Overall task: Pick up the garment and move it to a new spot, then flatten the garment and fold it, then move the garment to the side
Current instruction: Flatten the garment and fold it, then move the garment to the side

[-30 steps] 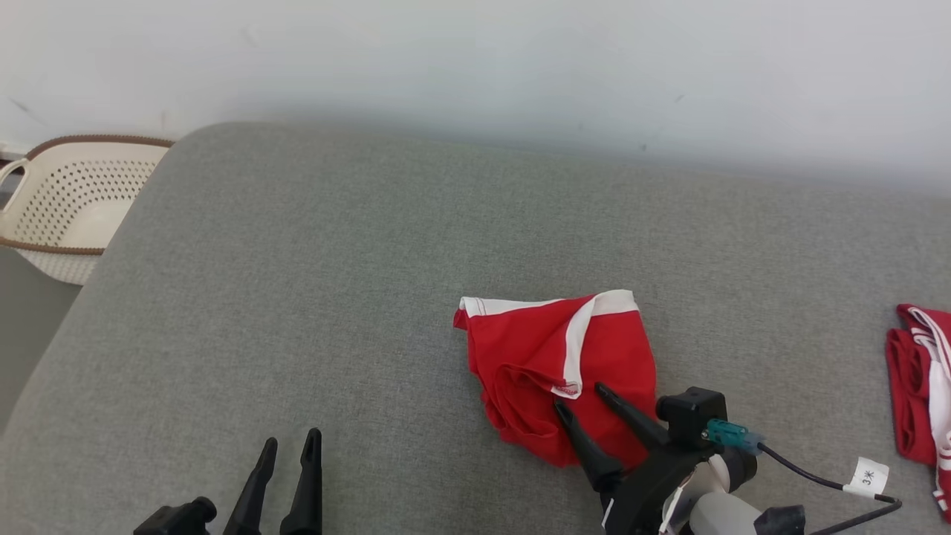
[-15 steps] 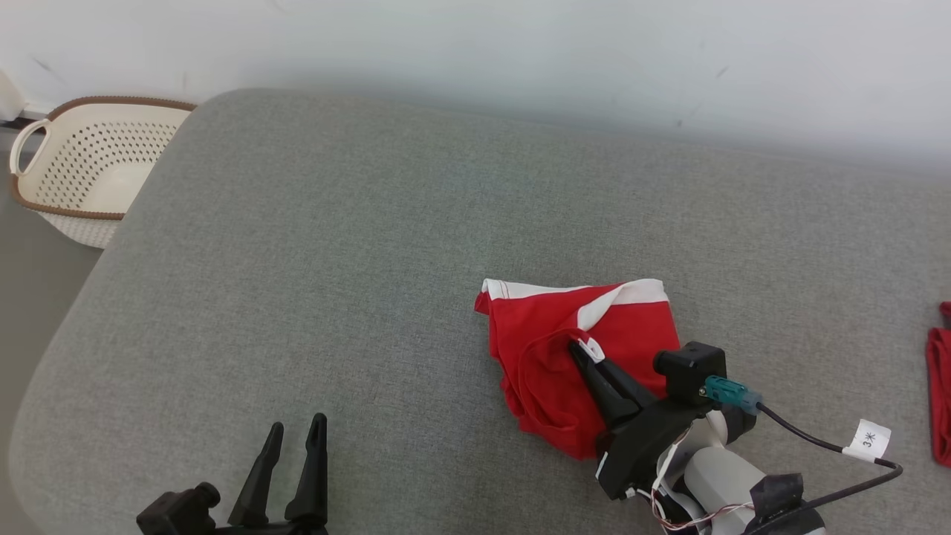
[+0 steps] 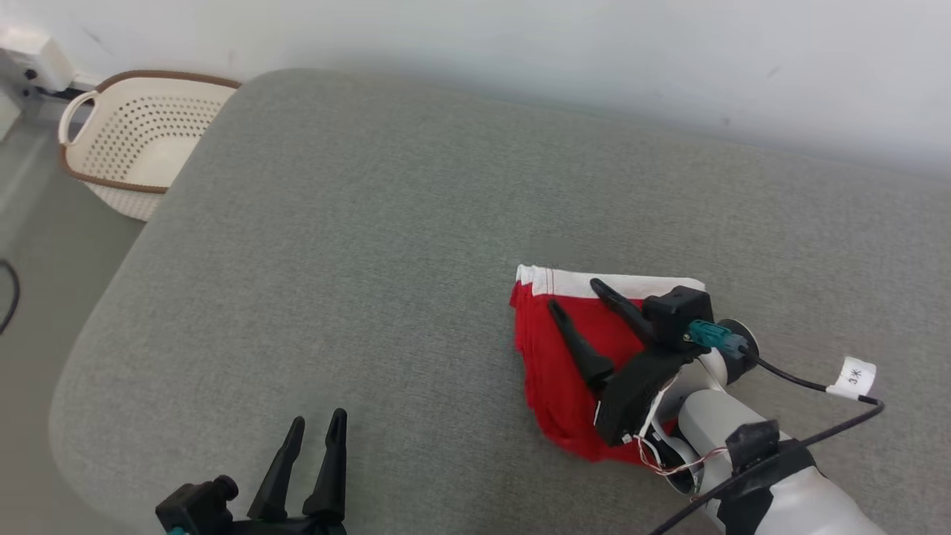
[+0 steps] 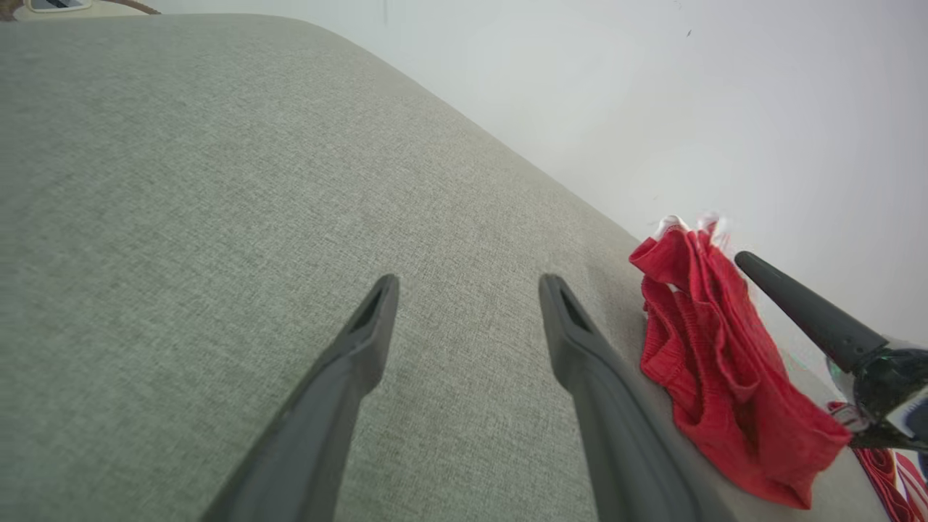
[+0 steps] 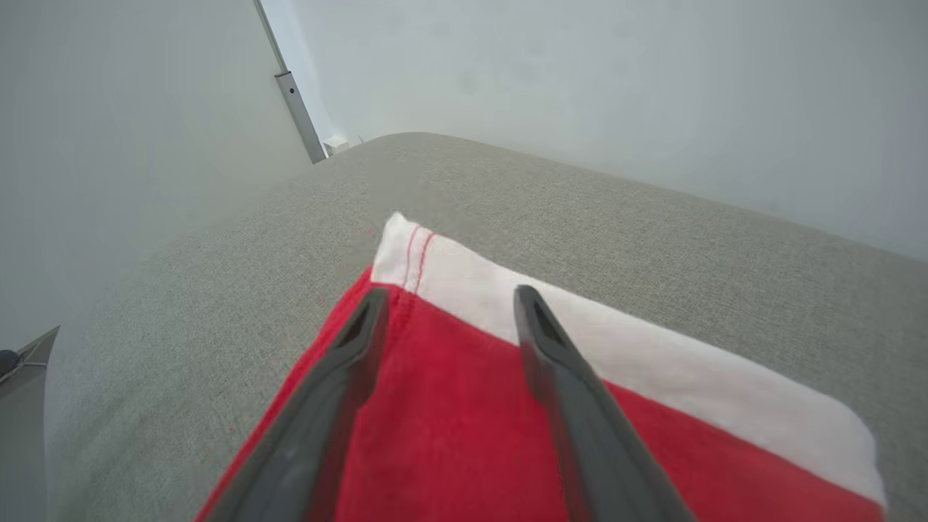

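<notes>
Fig.: right claw (image 3: pixel 573 293) released over garment (image 3: pixel 539 364) | left claw (image 3: pixel 318 416) released (idle) | advice: pinch the white band (image 5: pixel 652 370) corner, spread flat

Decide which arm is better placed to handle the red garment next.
Probably right: the right gripper hangs open over the red garment, near its white band; the left gripper is apart, over bare cushion.

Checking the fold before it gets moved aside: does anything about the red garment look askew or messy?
Yes. The red garment is a lopsided wedge: its white band lies flat along the far edge, but the near side bunches into wrinkled ridges. The right gripper is open over it.
</notes>
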